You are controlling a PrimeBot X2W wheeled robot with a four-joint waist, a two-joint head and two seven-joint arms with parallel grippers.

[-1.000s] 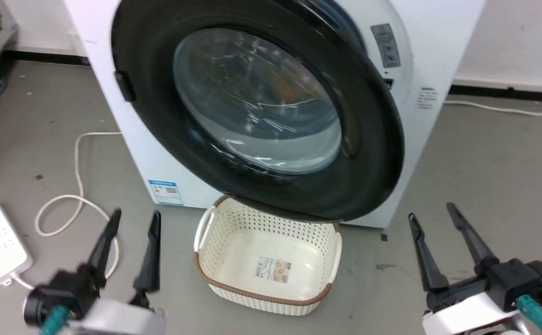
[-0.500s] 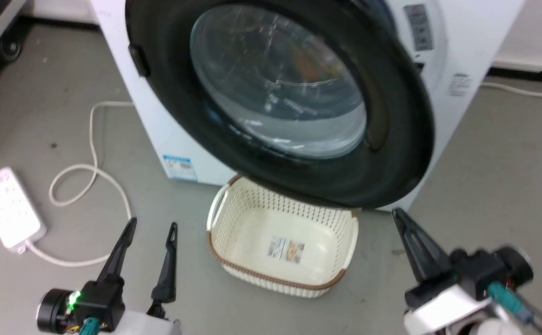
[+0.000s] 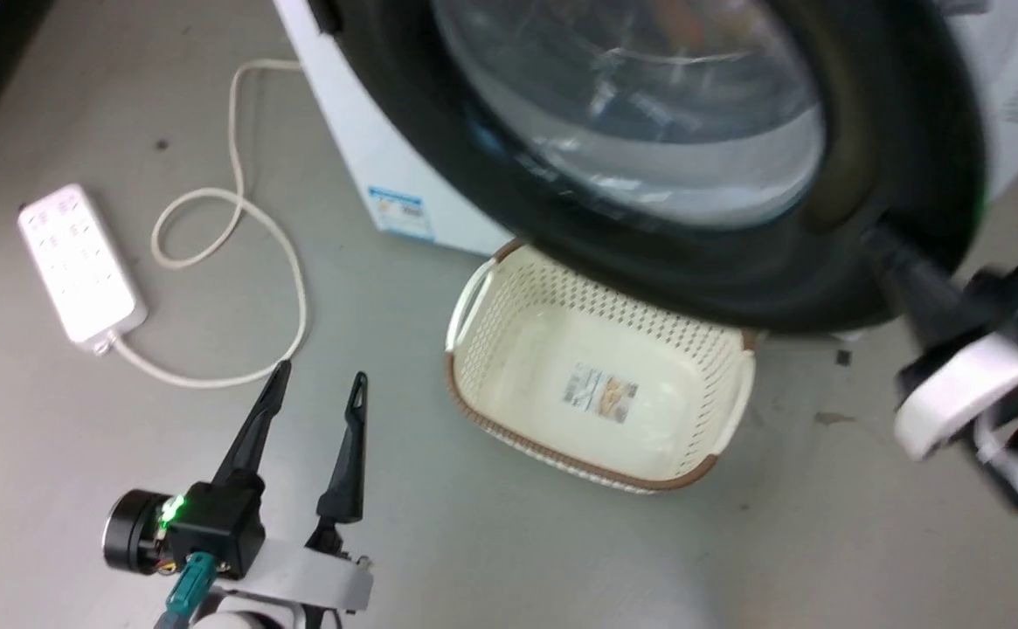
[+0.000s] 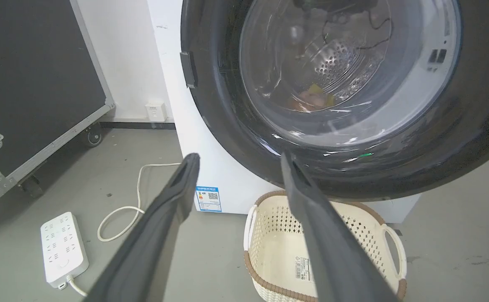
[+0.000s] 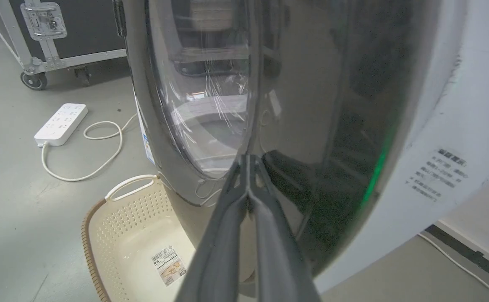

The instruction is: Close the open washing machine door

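We judge the closing begun but not finished: the washing machine door [image 3: 736, 293], at 1 o'clock in the head view, stands ajar over the basket [image 3: 543, 450]. Our right gripper [image 5: 248, 167], fingers pinched together on nothing, seems to touch its black rim at 4 o'clock. Our left gripper [image 3: 321, 376] hangs spread at 7 o'clock. The blue sticker [image 3: 399, 212] and the basket label [image 3: 600, 393] are too small to read.

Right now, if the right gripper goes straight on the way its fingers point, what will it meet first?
The washing machine door: the right gripper, shut, points at its black rim, which looks very close; depth is unclear.
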